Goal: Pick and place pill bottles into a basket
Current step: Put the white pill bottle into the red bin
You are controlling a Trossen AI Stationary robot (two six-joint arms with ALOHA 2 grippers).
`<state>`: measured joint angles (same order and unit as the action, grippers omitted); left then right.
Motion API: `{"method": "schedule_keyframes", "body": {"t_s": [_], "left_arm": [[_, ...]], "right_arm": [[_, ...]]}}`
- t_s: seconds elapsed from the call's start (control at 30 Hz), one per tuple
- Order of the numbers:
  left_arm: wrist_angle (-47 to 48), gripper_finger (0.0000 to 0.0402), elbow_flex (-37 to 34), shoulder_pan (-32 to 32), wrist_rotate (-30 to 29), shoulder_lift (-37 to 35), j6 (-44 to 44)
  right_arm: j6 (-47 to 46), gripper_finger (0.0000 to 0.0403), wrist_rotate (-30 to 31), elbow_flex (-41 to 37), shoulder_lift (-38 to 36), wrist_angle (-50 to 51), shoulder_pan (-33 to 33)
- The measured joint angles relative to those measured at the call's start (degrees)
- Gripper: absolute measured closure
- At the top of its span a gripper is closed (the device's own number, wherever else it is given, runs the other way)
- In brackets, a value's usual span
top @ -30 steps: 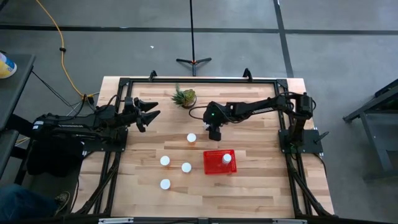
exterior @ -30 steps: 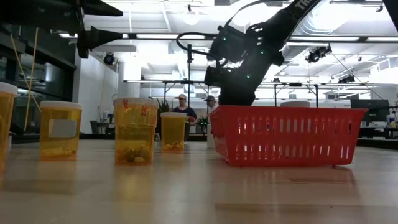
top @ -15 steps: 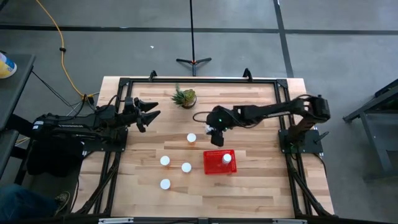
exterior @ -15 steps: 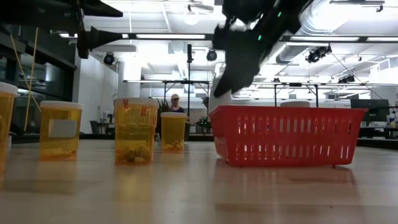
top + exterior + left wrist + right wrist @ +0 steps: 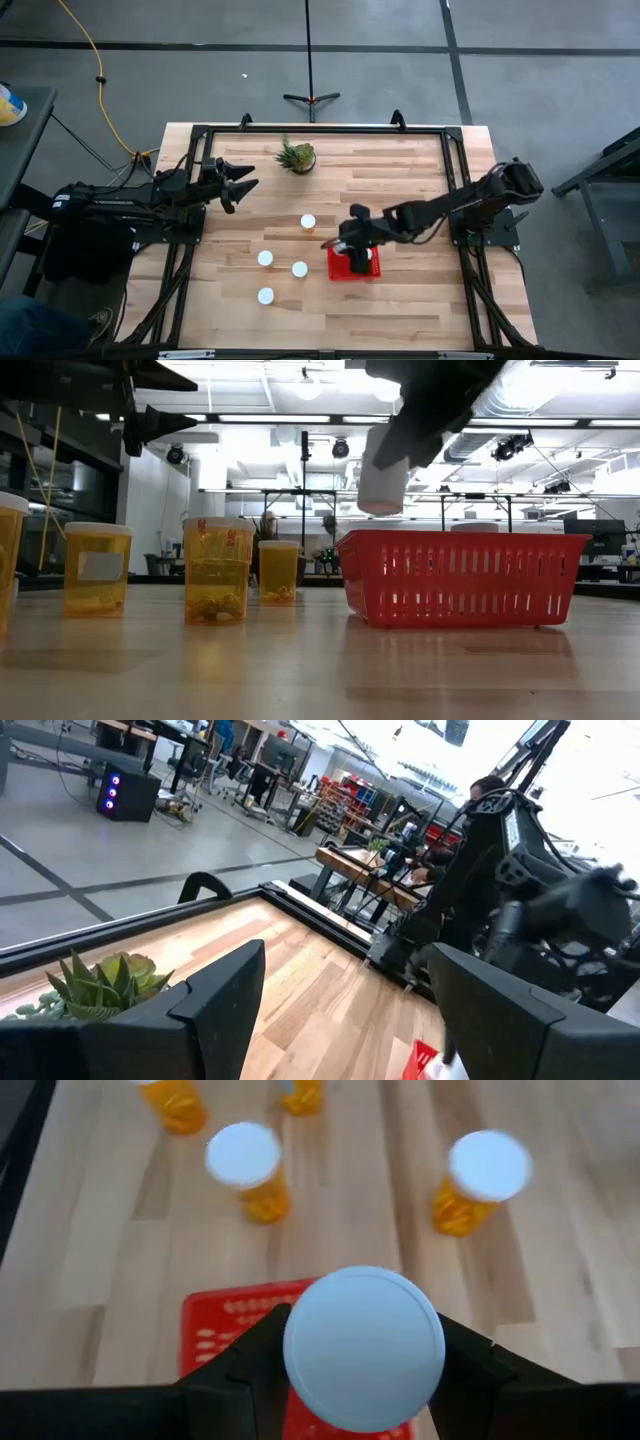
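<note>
Where it was beside the basket [image 5: 345, 270], the right hand [image 5: 357, 256] now grips a pill bottle [image 5: 364, 1347] above it.

Two dark jointed arms (matte black), each end effector [image 5: 330, 1010] two-fingered.

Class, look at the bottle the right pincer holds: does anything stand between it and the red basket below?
Nothing visible does. The right pincer holds the bottle above the basket, with open air under it.
</note>
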<state>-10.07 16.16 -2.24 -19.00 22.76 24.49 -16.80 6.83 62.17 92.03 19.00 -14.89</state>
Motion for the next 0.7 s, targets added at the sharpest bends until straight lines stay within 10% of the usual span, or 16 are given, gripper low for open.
{"method": "schedule_keyframes", "body": {"t_s": [0.7], "left_arm": [[-0.04, 0.0087, 0.00, 0.01, -0.05, 0.00, 0.04]], "right_arm": [[-0.77, 0.0233, 1.53, -1.92, 3.90, 2.58, -2.35]]}}
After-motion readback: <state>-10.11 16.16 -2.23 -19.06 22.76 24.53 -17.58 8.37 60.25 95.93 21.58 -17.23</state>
